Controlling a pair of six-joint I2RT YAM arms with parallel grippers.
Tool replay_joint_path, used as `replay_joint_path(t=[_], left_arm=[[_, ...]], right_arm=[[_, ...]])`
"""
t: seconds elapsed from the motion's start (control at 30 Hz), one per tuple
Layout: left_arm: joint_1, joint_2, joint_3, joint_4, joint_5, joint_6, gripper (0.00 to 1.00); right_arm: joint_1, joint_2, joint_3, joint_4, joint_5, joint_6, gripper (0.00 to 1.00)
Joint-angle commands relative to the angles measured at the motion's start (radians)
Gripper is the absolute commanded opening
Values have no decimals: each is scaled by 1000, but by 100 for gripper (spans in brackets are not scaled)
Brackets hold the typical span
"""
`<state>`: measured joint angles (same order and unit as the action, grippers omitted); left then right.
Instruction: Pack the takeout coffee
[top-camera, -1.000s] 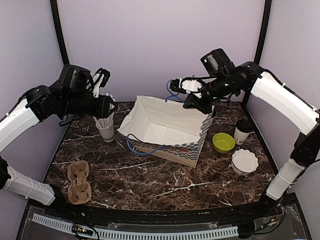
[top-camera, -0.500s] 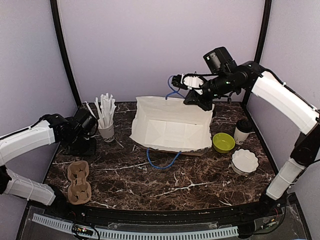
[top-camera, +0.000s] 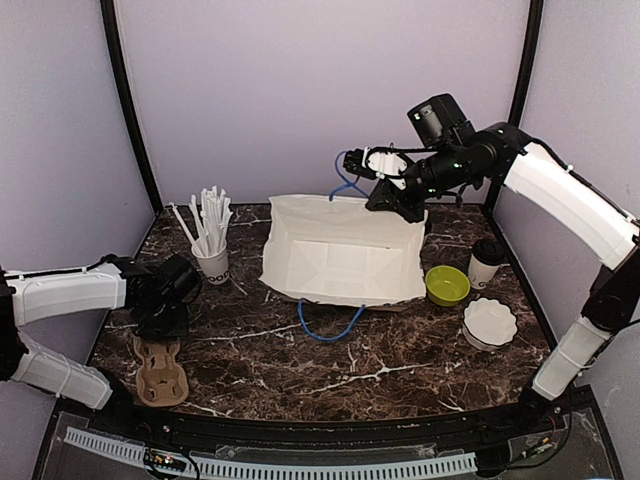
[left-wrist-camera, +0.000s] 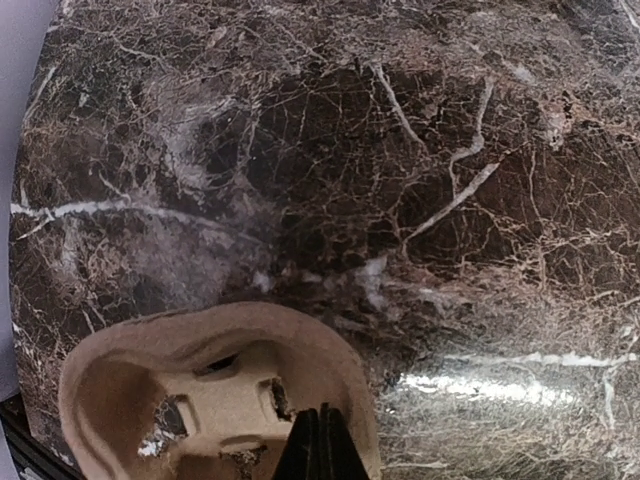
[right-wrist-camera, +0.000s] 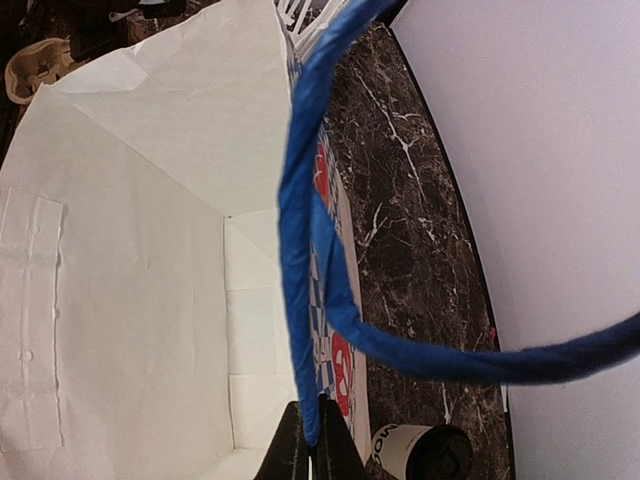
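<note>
One white takeout coffee cup (top-camera: 486, 264) with a black lid stands at the right, beside the bag. A second such cup stands behind the bag. The white paper bag (top-camera: 340, 258) stands open, tilted toward the camera. My right gripper (top-camera: 364, 166) is shut on the bag's rear blue handle (right-wrist-camera: 300, 230) and holds it up. My left gripper (top-camera: 162, 325) is low at the left with its fingers shut, its tips (left-wrist-camera: 320, 430) over the rim of the brown pulp cup carrier (left-wrist-camera: 210, 385), which lies on the table (top-camera: 160, 372).
A white cup full of straws (top-camera: 211, 258) stands left of the bag. A lime-green bowl (top-camera: 447, 285) and a white fluted dish (top-camera: 490, 322) sit at the right. The bag's front blue handle (top-camera: 328, 326) hangs onto the marble table (top-camera: 330, 375).
My left arm has left the bag, dropped and swung to the near left, ending over the cup carrier. The bag has tilted more open, held by the right gripper.
</note>
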<state>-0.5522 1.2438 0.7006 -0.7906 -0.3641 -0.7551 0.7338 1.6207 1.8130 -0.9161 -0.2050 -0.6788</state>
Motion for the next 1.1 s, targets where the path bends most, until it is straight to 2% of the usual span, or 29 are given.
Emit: replay_joint_path(t=[0.0, 0.3, 0.5, 0.57, 0.73, 0.97, 1.07], left_arm=[[8, 29, -28, 48, -38, -21, 0], [8, 70, -30, 154, 25, 49, 0], [8, 34, 18, 52, -5, 1, 0], [9, -11, 20, 18, -66, -37, 0], [9, -127, -26, -1, -116, -108, 0], [9, -130, -56, -46, -120, -155, 0], [9, -107, -44, -94, -135, -223, 0]], right_arm=[[-3, -37, -9, 34, -10, 10, 0], [-2, -36, -17, 38, 0, 16, 0], [-2, -42, -19, 37, 6, 17, 0], [-2, -40, -19, 39, 8, 15, 0], [-2, -36, -16, 40, 7, 17, 0], [-2, -31, -13, 41, 7, 18, 0], [-1, -30, -10, 40, 3, 21, 0]])
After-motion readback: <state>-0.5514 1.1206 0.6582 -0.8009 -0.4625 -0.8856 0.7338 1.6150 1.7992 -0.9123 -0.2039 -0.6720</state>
